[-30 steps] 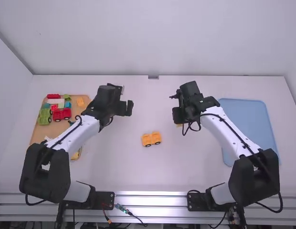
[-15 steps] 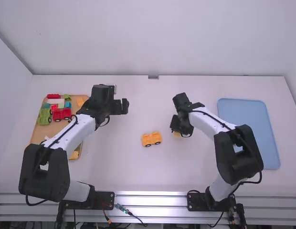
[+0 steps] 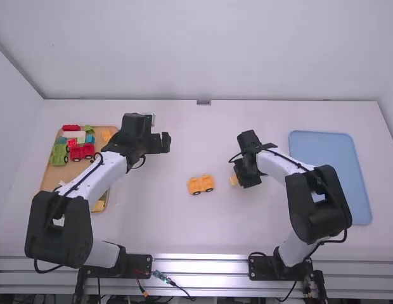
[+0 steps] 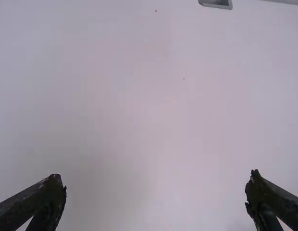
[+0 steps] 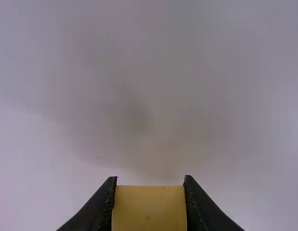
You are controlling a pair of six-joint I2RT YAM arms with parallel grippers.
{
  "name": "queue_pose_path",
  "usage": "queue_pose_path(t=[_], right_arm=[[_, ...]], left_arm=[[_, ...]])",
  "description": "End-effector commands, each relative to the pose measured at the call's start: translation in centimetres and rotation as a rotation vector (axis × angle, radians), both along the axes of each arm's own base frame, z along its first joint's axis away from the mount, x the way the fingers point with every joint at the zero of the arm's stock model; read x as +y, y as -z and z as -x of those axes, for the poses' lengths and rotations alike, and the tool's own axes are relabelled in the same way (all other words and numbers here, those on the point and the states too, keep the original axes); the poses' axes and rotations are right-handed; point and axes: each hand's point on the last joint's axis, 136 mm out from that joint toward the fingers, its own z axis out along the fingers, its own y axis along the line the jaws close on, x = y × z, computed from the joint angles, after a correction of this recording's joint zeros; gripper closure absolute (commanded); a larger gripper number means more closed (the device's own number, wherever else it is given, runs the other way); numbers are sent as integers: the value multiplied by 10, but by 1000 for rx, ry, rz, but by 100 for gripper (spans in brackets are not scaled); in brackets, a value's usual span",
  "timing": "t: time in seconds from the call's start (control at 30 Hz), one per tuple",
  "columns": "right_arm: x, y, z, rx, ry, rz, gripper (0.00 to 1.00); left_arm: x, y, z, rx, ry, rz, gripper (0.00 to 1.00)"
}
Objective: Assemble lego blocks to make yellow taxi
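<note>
Two sets of jaws stand over a white counter [image 3: 165, 234]. The right jaws are drawn in against opposite sides of a yellow block [image 5: 149, 208], which sits squarely between their tips; the left jaws are spread wide and grip nothing. A yellow wheeled base [image 3: 201, 184] rests on the counter between the two, to the left of the right jaws and nearer to them than to the left jaws.

Handling (inferred): the block is probably light, stiff moulded plastic, hard to crush but apt to slide or pivot if pinched off centre. The best hold is low on two parallel side walls, so that the joining faces stay free. The base, likewise light and rigid, may roll on its wheels when pressed; it is better steadied by its flat body than by the wheels.

Materials and shapes: the block shows a smooth, flat, rectangular face with a small dark speck. The base has two blocky raised parts above dark round wheels. To the left of the left jaws, a tan tray [image 3: 73, 170] carries red, green and blue pieces; to the right of the right jaws lies a shallow blue tray [image 3: 329, 177] with rounded corners.
</note>
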Motion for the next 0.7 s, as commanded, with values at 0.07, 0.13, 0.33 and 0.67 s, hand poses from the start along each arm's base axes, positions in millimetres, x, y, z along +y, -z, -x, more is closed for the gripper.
queue_pose_path(t=[0.07, 0.13, 0.33, 0.67], right_arm=[[10, 10, 5, 16, 139, -51, 100], [10, 11, 5, 11, 163, -53, 100], [7, 16, 10, 29, 210, -54, 100], [6, 23, 11, 43, 212, -45, 100]], left_arm=[[-4, -4, 2, -2, 13, 15, 1], [-4, -3, 3, 1, 13, 15, 1], [-4, -1, 5, 12, 13, 13, 1], [-3, 1, 7, 23, 12, 12, 1]])
